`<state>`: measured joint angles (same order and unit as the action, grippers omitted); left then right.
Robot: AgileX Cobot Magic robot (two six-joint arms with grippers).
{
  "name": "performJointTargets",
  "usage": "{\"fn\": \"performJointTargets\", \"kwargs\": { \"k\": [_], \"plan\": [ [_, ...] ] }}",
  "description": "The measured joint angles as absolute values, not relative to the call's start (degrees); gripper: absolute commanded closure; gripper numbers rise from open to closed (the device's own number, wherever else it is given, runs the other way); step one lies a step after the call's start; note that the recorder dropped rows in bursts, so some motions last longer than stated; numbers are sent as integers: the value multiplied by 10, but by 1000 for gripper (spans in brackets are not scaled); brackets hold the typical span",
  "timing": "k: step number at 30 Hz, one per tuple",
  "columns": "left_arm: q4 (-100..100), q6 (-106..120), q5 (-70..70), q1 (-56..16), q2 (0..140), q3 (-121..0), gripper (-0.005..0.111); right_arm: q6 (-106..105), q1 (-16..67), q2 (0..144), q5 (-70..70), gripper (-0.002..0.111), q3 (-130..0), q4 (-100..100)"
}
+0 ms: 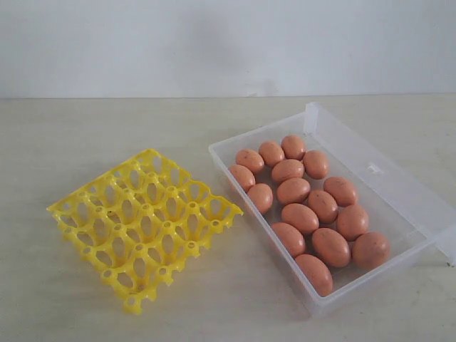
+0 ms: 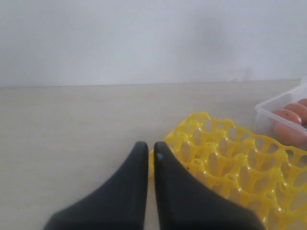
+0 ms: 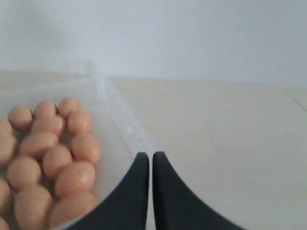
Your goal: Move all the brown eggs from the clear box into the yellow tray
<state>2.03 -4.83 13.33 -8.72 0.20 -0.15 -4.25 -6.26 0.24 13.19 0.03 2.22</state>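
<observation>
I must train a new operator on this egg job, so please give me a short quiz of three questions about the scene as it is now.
1. True or false: some eggs already sit in the tray.
2. The lid of the box is: A) open, B) shut, C) missing.
3. Fill in the word: the left gripper and the right gripper are both ____, and they hold nothing.
Key: 1 false; 2 A; 3 shut.
</observation>
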Motion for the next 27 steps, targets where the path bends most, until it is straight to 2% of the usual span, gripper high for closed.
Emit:
{"fn": "performJointTargets", "kwargs": {
  "k": [2,6,13,16,18,22,24,26,27],
  "plan": [
    [20,-48,133,-87,2,-1,103,0,-63,2,65,109,0,76],
    [20,-48,133,-87,2,-1,103,233,-63,2,-119,109,0,312],
    [20,-48,133,-87,2,-1,103,248,-63,4,-347,109,-3,385],
    [20,-48,133,-87,2,-1,103,206,-63,52,-402,109,-61,390],
    [20,-48,133,-87,2,-1,103,94,-63,158,-319,109,-186,299],
    [20,-48,133,-87,2,-1,103,0,-63,492,118,109,-470,105],
    [20,-48,133,-87,2,-1,103,-85,-63,661,329,109,-586,108],
    [20,-48,133,-87,2,-1,103,-222,-63,838,571,109,-723,200],
    [20,-48,133,-87,2,-1,103,-254,-63,868,612,109,-747,227]
  ]
}}
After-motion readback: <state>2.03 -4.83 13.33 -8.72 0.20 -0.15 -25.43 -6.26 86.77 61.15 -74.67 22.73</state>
